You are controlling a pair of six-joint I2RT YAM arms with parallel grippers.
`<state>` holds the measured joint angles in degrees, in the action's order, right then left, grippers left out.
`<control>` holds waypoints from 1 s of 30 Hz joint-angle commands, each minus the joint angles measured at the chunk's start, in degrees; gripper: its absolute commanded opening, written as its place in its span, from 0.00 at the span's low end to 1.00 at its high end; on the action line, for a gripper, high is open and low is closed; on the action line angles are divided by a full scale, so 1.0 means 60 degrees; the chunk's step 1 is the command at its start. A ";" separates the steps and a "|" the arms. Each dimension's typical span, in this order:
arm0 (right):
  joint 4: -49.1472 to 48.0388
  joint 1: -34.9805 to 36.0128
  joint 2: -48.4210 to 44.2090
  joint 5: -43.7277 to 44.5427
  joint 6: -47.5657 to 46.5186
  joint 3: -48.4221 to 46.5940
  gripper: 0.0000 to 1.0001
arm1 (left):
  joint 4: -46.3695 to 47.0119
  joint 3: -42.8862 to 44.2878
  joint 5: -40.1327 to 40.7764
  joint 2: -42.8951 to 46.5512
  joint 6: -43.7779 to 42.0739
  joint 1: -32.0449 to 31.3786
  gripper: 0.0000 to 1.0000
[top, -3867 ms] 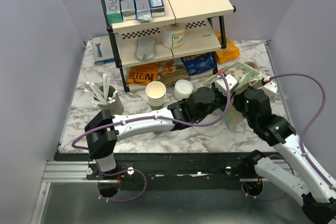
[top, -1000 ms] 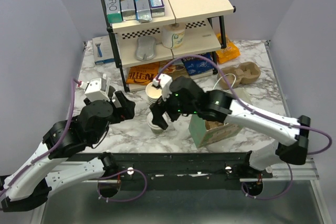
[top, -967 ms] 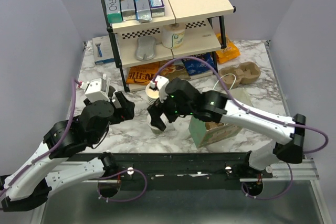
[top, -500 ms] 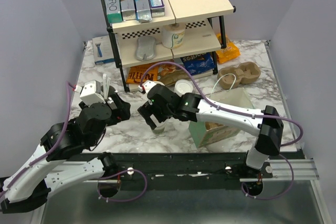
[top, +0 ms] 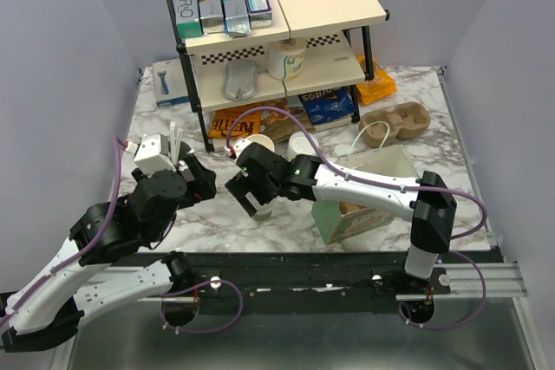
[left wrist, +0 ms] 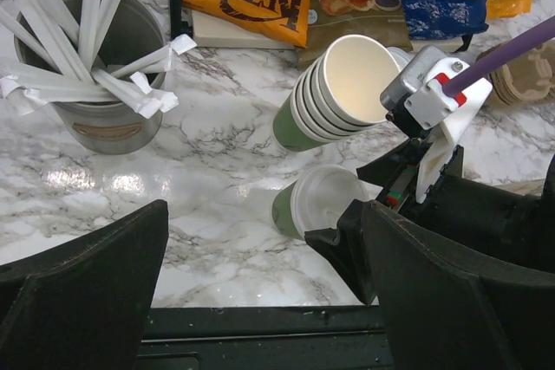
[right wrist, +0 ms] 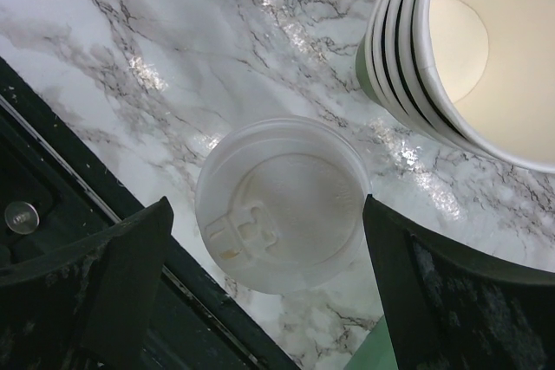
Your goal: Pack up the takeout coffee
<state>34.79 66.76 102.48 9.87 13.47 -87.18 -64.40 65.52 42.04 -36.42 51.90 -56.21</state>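
swung leftward, the right arm holds its jaws spread over the takeout coffee; left jaws spread too.

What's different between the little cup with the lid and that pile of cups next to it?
The lidded cup is capped in white plastic; the stack of cups is open-topped. The lidded cup is single; the stack of cups nests several and stands taller. Both have green sides.
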 commanded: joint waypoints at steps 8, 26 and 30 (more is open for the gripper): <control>0.0369 0.0035 0.0558 0.0479 0.0025 -0.0207 1.00 | 0.0157 -0.0138 0.0317 -0.0067 -0.0183 0.0036 0.99; -0.0539 0.0035 -0.0512 0.0346 -0.0385 0.0409 1.00 | 0.0245 -0.0153 0.0361 -0.0126 -0.0315 0.0036 0.99; -0.0495 0.0020 -0.0293 0.0275 -0.0546 0.0292 1.00 | 0.0216 -0.0138 0.0361 -0.0155 -0.0256 0.0036 0.99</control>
<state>32.62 66.74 99.98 9.93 12.03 -85.32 -63.09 65.08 42.74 -37.34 50.61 -56.21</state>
